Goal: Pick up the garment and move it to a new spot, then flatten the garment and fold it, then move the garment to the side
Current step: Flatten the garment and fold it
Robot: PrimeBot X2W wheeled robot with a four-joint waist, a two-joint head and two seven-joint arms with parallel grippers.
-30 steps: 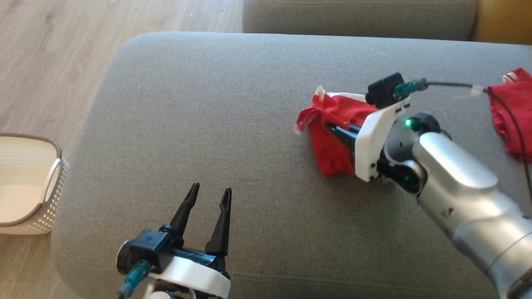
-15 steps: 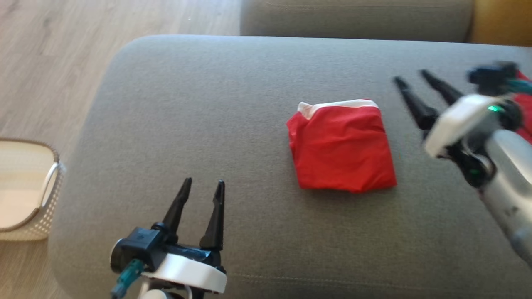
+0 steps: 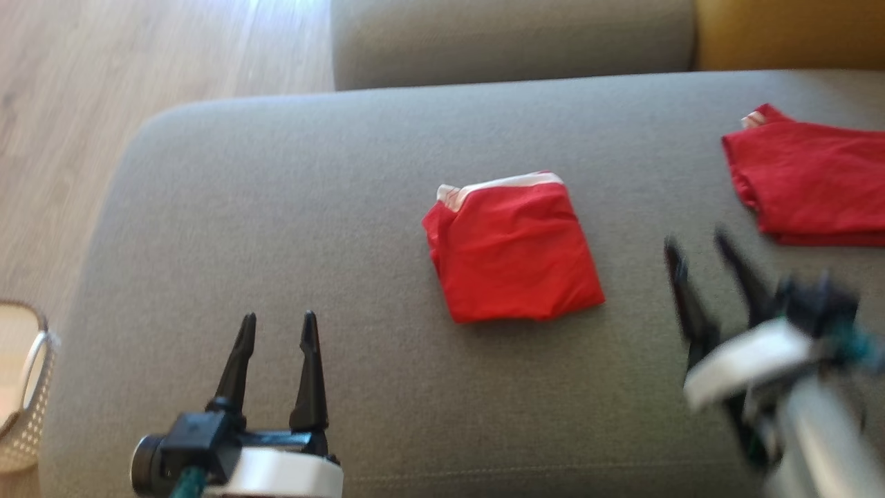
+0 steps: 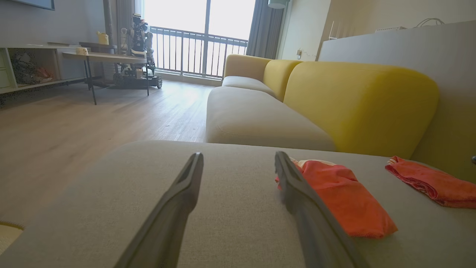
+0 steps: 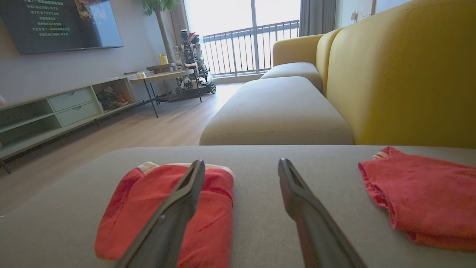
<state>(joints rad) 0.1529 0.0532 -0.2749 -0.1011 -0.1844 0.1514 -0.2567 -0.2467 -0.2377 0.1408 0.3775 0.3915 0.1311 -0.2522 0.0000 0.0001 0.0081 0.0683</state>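
Garment (image 3: 511, 252), red and folded, at frame centre on grey sofa cushion (image 3: 276, 207).
Left gripper (image 3: 278, 319), lower left, and blurred right gripper (image 3: 695, 242), lower right, both spread wide, empty, clear of it. Second red garment (image 3: 809, 183) lies upper right.

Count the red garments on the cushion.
2. The folded garment lies in the middle of the cushion. The second garment lies to its right, cut off by the head view's edge. More may lie out of frame.
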